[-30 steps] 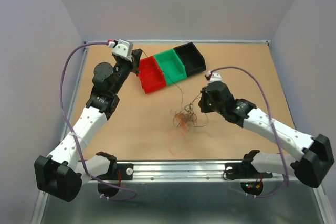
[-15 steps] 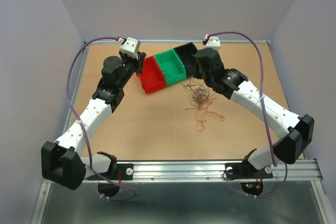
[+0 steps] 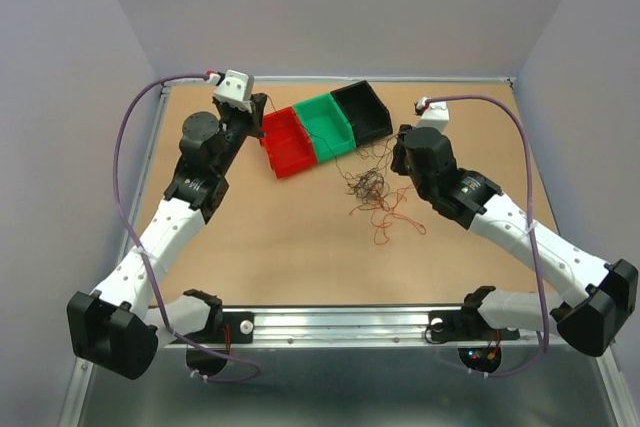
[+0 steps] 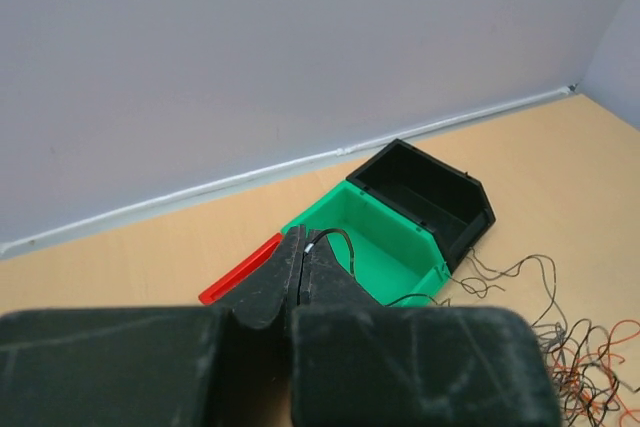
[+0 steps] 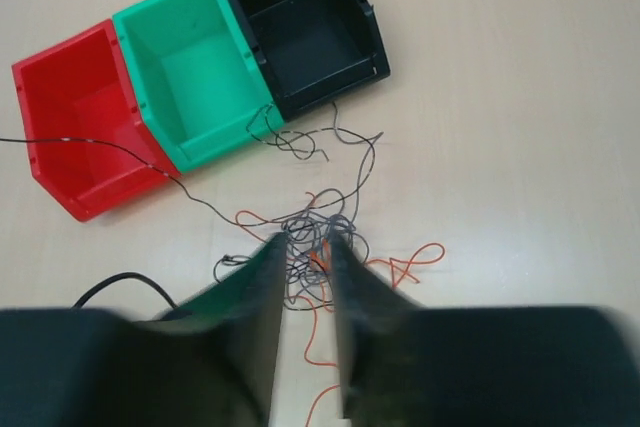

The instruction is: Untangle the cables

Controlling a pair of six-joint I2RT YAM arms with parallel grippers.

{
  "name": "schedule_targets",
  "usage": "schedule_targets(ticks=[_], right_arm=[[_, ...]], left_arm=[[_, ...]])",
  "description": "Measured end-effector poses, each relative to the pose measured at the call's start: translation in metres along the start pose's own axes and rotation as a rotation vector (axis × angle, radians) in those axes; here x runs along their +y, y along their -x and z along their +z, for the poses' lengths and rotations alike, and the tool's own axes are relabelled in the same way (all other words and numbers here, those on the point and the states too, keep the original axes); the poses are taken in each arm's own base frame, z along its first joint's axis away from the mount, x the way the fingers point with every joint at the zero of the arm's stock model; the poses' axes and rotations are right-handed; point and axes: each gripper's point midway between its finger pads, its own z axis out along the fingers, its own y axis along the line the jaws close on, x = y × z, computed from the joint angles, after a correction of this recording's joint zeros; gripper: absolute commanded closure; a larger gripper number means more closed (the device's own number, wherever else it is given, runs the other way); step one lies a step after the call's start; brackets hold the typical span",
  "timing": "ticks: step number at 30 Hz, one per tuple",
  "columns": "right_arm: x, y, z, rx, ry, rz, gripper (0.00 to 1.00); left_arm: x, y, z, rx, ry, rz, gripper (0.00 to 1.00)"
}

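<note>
The cables form a loose tangle (image 3: 372,185) of thin black, dark and orange wires on the brown table, just in front of the bins; orange strands (image 3: 390,225) trail toward me. In the right wrist view my right gripper (image 5: 306,239) hangs directly over the tangle (image 5: 318,222), open by a narrow gap, with nothing pinched. My left gripper (image 4: 303,239) is shut on the end of one black cable (image 4: 345,242), which arcs over the green bin (image 4: 385,247). In the top view the left gripper (image 3: 262,112) hovers beside the red bin (image 3: 287,142).
Three open bins stand in a row at the back: red, green (image 3: 327,125) and black (image 3: 362,110). A thin dark wire (image 5: 100,147) stretches from the tangle across the red bin (image 5: 60,107). Walls enclose the table on three sides.
The right arm carried the tangle from mid-table toward the bins, then drew back and right, and its jaws parted. The left arm swayed slightly and stayed shut on its cable.
</note>
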Motion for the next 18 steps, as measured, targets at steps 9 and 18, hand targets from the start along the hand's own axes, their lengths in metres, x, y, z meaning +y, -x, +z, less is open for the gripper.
schedule_targets(ticks=[9,18], right_arm=[[-0.008,-0.028,0.011,0.003,-0.023,-0.001,0.00],[-0.036,-0.132,0.054,0.250,-0.179,-0.090,0.00]], left_arm=[[0.001,0.061,-0.016,-0.090,0.005,0.021,1.00],[0.009,0.243,-0.029,-0.356,0.057,0.032,1.00]])
